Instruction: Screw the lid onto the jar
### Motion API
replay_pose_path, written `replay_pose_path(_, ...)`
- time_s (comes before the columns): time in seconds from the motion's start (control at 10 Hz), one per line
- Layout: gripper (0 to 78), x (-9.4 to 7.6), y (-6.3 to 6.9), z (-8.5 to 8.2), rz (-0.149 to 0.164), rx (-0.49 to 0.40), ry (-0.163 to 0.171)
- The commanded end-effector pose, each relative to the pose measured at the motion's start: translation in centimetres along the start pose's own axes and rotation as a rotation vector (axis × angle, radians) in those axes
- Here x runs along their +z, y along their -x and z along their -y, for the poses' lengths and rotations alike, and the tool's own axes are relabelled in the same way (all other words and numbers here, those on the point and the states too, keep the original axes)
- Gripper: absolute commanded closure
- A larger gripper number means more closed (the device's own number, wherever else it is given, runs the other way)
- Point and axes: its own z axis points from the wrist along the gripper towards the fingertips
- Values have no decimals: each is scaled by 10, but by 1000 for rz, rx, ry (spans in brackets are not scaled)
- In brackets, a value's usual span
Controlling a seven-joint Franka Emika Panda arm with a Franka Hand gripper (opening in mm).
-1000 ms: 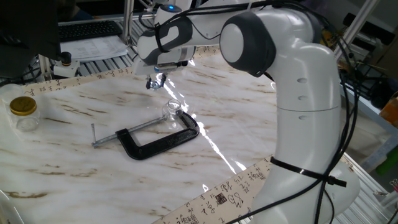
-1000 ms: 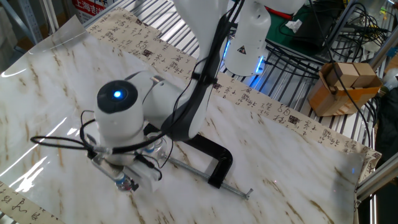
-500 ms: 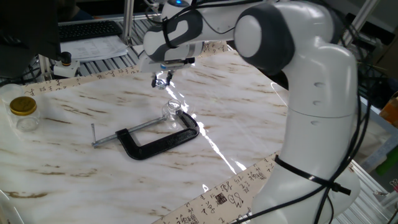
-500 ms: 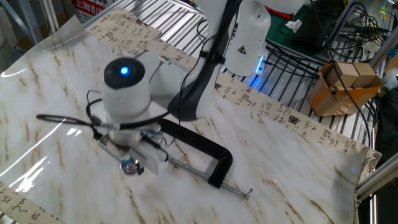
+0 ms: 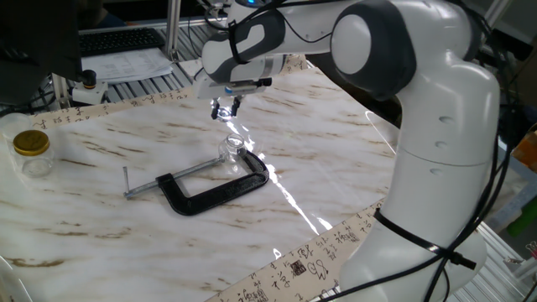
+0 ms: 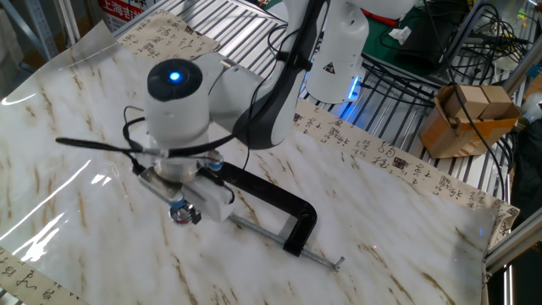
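Note:
In one fixed view the jar [image 5: 232, 149], tiny and of clear glass, stands on the marble table beside the black C-clamp's jaw. My gripper [image 5: 225, 107] hangs above and slightly behind it, apart from it. Between the fingertips sits the lid [image 6: 180, 214], a small round shiny cap with a bluish glint, and the gripper [image 6: 181, 212] is shut on it. In the other fixed view the arm's wrist hides the jar.
A black C-clamp [image 5: 220, 189] lies mid-table, its screw rod pointing left; it also shows as the C-clamp [image 6: 279, 203]. A larger clear jar with a gold lid [image 5: 32, 151] stands at the far left. A cardboard box [image 6: 470, 114] sits off the table.
The gripper with the lid has shifted right and slightly up in one fixed view, and the wrist has turned. The jar and clamp have not moved.

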Motion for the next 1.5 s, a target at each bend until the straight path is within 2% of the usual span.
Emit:
replay_pose_path(0.1,761,-9,-15,-11,4,21,4)
replay_pose_path(0.3,761,-11,-19,-15,-4,32,4)
replay_pose_path(0.5,761,-10,-20,-15,-27,44,8)
replay_pose_path(1.1,761,-10,-20,-15,-32,92,3)
replay_pose_path(1.2,761,-10,-20,-15,-30,95,2)
replay_pose_path(1.5,761,-10,-20,-15,9,110,-3)
